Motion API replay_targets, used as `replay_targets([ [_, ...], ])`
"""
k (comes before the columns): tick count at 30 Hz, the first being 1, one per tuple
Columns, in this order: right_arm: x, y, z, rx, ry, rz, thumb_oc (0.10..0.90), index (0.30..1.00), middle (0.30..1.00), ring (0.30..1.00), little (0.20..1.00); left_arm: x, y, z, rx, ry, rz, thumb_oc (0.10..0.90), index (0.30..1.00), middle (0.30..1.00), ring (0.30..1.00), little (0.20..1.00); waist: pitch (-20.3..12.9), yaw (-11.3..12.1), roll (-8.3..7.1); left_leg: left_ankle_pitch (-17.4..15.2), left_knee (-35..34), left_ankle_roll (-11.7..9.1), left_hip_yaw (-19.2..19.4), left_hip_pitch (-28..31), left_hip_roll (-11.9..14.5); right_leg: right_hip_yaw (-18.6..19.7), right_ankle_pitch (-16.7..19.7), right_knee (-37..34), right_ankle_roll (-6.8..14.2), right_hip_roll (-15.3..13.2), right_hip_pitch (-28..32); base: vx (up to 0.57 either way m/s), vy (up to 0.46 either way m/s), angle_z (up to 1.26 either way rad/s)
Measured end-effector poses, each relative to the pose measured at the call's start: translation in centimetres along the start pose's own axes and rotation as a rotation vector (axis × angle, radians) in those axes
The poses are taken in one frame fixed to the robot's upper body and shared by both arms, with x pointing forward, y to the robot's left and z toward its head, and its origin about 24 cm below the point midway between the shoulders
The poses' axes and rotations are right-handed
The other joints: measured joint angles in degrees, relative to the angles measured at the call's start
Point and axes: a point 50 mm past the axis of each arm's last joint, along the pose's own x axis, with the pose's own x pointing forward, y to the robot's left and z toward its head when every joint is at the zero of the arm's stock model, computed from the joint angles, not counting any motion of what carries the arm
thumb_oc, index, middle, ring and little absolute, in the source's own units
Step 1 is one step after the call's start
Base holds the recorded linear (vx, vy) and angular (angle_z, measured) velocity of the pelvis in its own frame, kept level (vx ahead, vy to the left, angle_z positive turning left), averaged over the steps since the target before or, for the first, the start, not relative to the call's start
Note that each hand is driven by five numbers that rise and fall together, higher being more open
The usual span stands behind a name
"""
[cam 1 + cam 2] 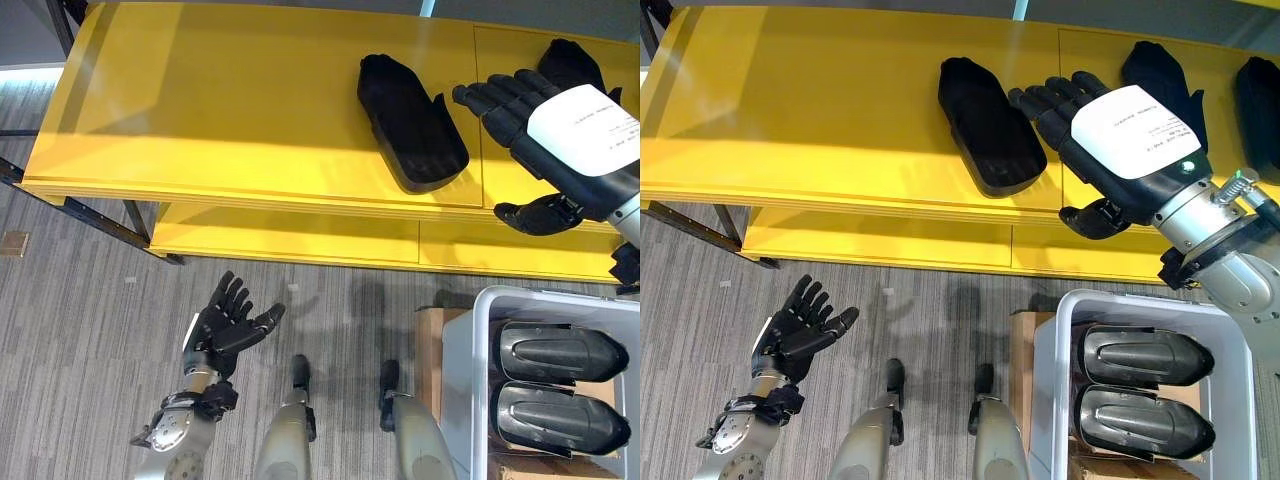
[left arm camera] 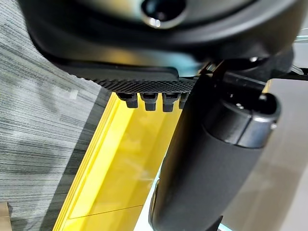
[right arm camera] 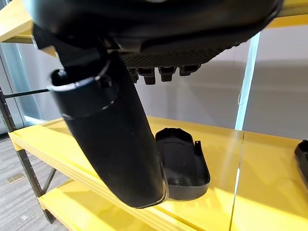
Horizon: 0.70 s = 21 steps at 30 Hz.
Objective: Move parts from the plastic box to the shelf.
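The left robot hand (image 1: 225, 325) hangs low over the floor, fingers spread, holding nothing. On the yellow shelf (image 1: 220, 110) lies a black part (image 1: 410, 120). Just beside it hovers the right robot hand (image 1: 1110, 140), fingers straight and empty. Two parts (image 1: 1140, 385) sit in the box (image 1: 1240, 400).

Both eye views look steeply down from the head onto the yellow shelf (image 1: 250, 110), the floor and the box (image 1: 1140, 310) below it, and share nearly all of this. Each wrist view looks along its own hand from very close, toward the shelf; the right wrist view faces a black part (image 3: 185, 166) on it.
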Motion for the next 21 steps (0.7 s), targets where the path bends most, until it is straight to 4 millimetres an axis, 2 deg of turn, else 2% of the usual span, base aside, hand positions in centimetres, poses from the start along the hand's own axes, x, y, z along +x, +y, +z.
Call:
replay_targets([
  [7,0.2,1.7,-0.2,0.011,0.006,0.096,0.900,1.000,1.000,1.000,1.000,0.0,0.0,0.0,0.000,0.000,-0.001,0.900,1.000,1.000,1.000,1.000,-0.1,0.0,0.06,0.0,0.1,0.0,0.0,-0.2,0.0,0.2,0.0,0.6,0.0,-0.1,-0.6,0.00,0.000,0.00],
  [17,0.9,2.6,-0.3,0.023,0.001,0.166,0.900,1.000,1.000,1.000,1.000,0.0,0.0,0.0,0.000,-0.001,-0.002,0.900,1.000,1.000,1.000,1.000,-0.4,0.3,0.24,0.1,0.4,0.0,0.0,-1.0,0.0,0.3,0.0,1.1,-0.1,-0.1,-1.5,0.00,0.000,0.00],
  [21,1.6,2.2,-0.2,0.024,-0.014,0.173,0.900,1.000,1.000,1.000,1.000,0.0,0.0,0.0,0.000,0.000,-0.002,0.900,1.000,1.000,1.000,1.000,-0.4,0.4,0.25,0.1,0.5,0.0,0.0,-1.0,-0.1,0.4,0.0,1.1,-0.1,-0.1,-1.5,0.00,0.000,0.00],
])
